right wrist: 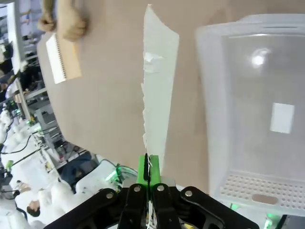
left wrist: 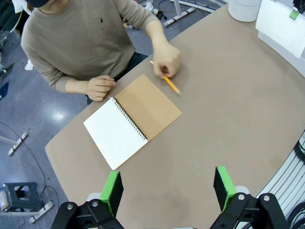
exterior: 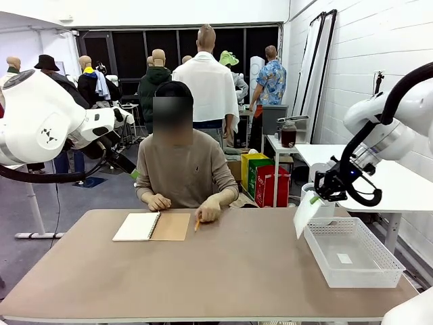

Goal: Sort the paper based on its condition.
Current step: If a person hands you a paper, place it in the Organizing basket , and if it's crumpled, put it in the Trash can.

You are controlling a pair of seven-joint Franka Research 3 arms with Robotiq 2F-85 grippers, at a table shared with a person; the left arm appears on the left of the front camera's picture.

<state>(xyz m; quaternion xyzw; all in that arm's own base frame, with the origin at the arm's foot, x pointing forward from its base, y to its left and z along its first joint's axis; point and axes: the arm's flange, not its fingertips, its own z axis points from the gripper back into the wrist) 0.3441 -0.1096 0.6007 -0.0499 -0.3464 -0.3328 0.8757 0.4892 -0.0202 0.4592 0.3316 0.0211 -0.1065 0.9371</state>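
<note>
Brown tabletop (exterior: 223,271): paper sheet (exterior: 306,215), one edge ragged, hangs from right gripper (exterior: 314,198), whose pads pinch its top, just beside the clear bin (exterior: 323,257). Left gripper (left wrist: 167,188) hovers spread above the notebook (left wrist: 131,119). Best to carry the sheet fully over the bin opening before release, since it may flutter. No readable writing anywhere; white sticker (exterior: 345,258) in the bin looks blank.

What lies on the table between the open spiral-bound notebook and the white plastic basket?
Front view: bare brown tabletop, save an orange pencil in the person's hand beside the notebook.
</note>
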